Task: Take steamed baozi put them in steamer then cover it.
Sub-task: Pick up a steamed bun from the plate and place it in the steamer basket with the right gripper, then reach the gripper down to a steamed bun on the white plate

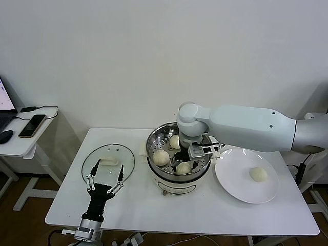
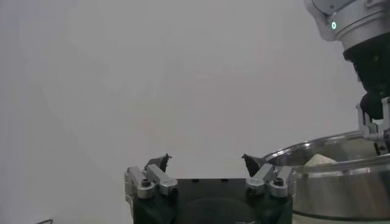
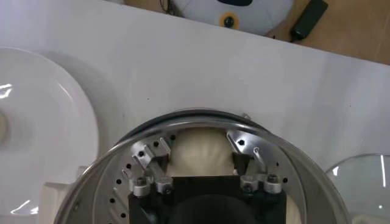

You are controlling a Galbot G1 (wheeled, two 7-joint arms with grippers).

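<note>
The steamer (image 1: 154, 137) stands mid-table with three baozi on its perforated tray: one (image 1: 161, 157) on the left, one (image 1: 175, 141) at the back, one (image 1: 183, 167) at the front. My right gripper (image 1: 185, 156) reaches down into it. In the right wrist view that gripper (image 3: 201, 146) is open, its fingers spread either side of a baozi (image 3: 201, 163) lying on the tray inside the steamer rim (image 3: 274, 143). A further baozi (image 1: 258, 174) lies on the white plate (image 1: 236, 184). The glass cover (image 1: 92, 166) lies flat at the left. My left gripper (image 1: 109, 169) hovers open over it, empty (image 2: 206, 161).
The plate sits just right of the steamer, almost touching it. A side table at the far left carries a phone (image 1: 32, 125) and a mouse (image 1: 5, 136). The left wrist view shows the steamer wall (image 2: 341, 182) close by on one side.
</note>
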